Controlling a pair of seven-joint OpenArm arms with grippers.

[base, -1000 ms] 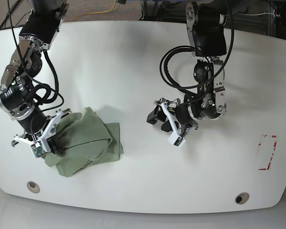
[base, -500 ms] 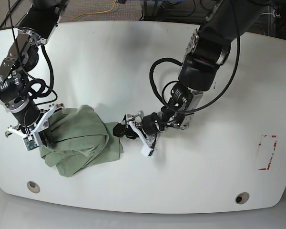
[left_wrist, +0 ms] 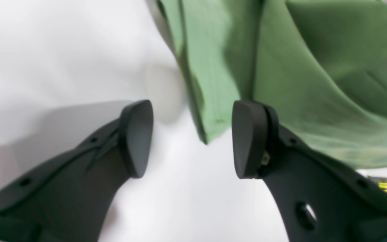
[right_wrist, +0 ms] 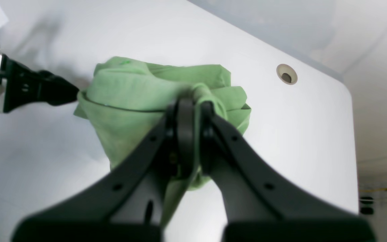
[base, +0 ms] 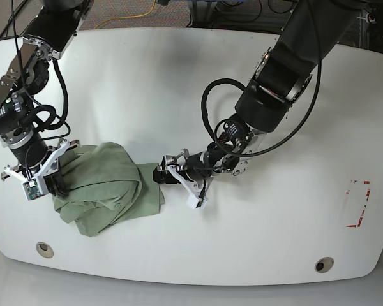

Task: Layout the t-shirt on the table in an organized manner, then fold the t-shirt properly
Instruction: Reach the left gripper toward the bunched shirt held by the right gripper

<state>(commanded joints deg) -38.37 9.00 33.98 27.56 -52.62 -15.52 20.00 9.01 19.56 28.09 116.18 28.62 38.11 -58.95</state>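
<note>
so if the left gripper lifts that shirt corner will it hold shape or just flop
Probably flop: the t-shirt already lies in soft crumpled folds. It likely drapes from the right gripper, which has bunched it. On the glossy table it may slide easily.

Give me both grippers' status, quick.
Left gripper: open, at the t-shirt edge, holding nothing.
Right gripper: closed on the t-shirt.

1. Both arms are black, bulky-jointed, with looping black cables
2. Gripper fingers are matte black, rounded pads, small screw holes
3. White brackets flank each wrist
</note>
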